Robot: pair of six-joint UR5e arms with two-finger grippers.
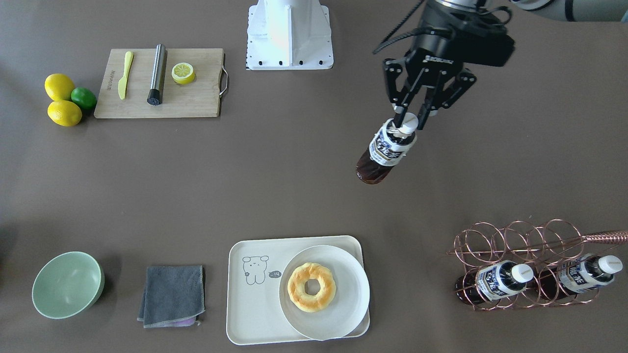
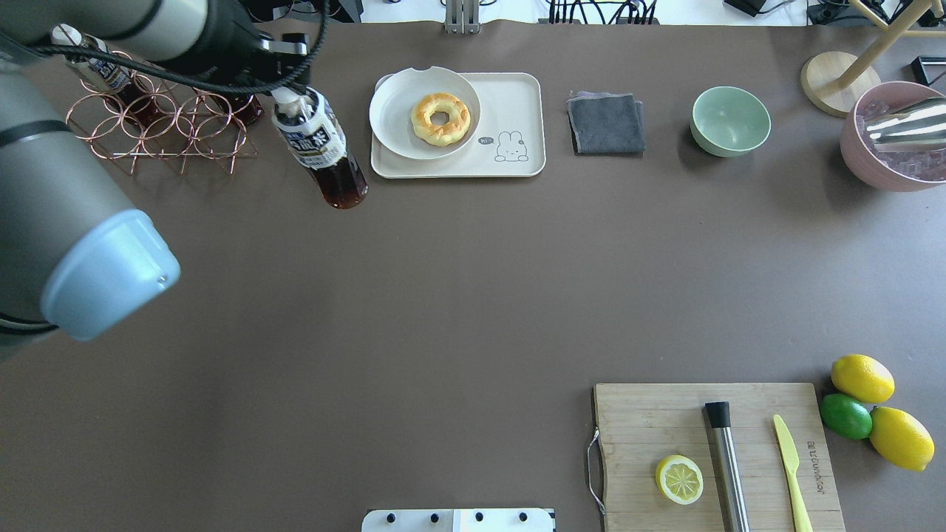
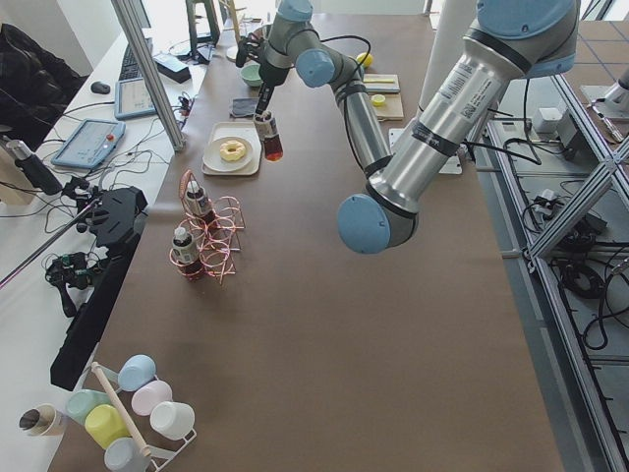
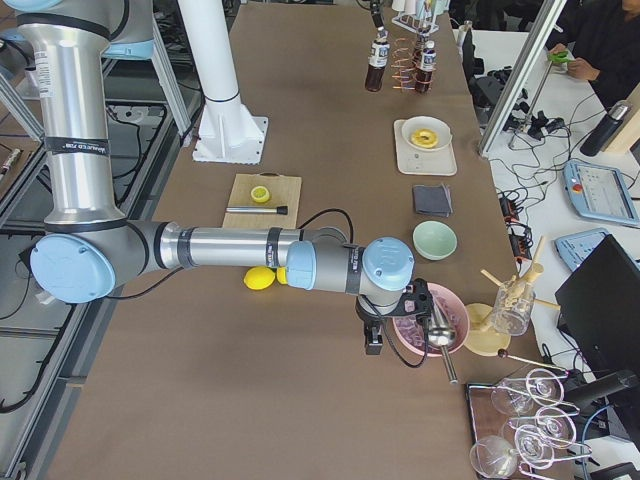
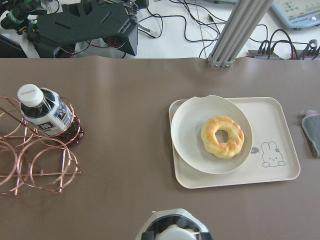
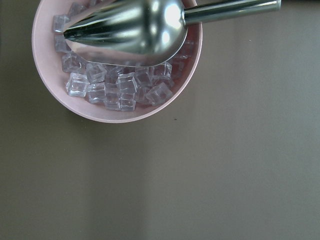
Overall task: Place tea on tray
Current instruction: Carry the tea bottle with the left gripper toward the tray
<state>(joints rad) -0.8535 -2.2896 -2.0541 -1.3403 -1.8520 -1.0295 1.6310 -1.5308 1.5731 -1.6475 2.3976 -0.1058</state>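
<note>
Tea (image 1: 387, 149), clear plastic bottle, hangs cap-clamped in left tool (image 1: 409, 122); right tool (image 4: 374, 342) open, empty.

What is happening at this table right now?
The left end effector holds one tea bottle by its cap, between the copper wire rack and the cream tray. In the rack stand two more bottles. The tray carries a plate with a doughnut; its rabbit side is free. The right arm is over by the pink bowl of ice.
</note>
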